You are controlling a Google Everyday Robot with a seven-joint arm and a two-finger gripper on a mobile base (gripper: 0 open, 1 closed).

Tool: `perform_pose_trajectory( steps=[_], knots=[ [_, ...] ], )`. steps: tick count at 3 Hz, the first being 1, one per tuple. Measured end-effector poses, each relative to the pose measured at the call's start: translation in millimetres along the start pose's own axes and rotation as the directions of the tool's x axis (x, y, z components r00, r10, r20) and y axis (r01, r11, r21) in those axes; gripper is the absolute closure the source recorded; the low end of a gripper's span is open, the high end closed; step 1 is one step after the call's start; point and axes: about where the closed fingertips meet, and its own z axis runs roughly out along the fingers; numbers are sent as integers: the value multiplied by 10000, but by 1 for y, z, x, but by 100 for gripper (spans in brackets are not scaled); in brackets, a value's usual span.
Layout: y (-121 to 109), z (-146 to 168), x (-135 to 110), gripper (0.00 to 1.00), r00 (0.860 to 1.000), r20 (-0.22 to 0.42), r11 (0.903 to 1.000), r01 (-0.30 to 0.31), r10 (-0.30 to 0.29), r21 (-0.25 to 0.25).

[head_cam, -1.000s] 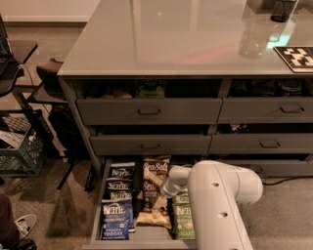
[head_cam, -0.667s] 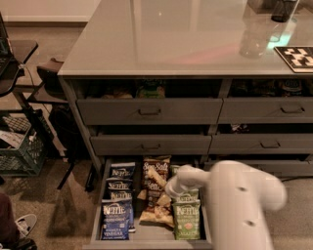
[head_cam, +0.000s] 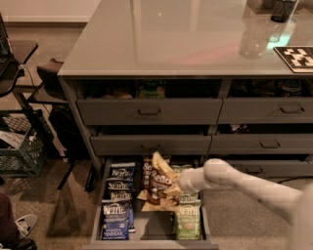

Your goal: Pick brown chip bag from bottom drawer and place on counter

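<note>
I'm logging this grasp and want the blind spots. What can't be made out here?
Camera view:
- Claw at the brown chip bag above the bottom drawer: its grip is hidden by the arm's wrist.
- Goods under the counter: lost in shadow.
- Dark container: cut off by the top edge.

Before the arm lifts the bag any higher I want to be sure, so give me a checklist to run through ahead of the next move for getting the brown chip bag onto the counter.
1. Bottom drawer pulled open: ok.
2. Gripper raised above the drawer, at the right edge of the brown chip bag: ok.
3. Secure hold on the bag: cannot tell.
4. Bag free of its neighbours: ok. It is lifted above the blue Kettle bags and the green Kettle bag.
5. Bare stretch of counter above the drawer for setting the bag down: ok.
</note>
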Motion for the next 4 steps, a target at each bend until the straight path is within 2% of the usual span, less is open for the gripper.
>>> perform_pose_trajectory(
  steps=[1, 2, 3, 4],
  knots=[
    [5, -76, -35, 100, 9977, 558, 9985, 354, -377, 416],
    [13, -143, -77, 100, 9926, 822, 9916, 805, -890, 1014],
    [30, -193, -131, 100, 9836, 744, 9763, 1511, -1641, 1551],
    [47, -233, -184, 100, 9712, 726, 9565, 2083, -2271, 2044]
  ],
)
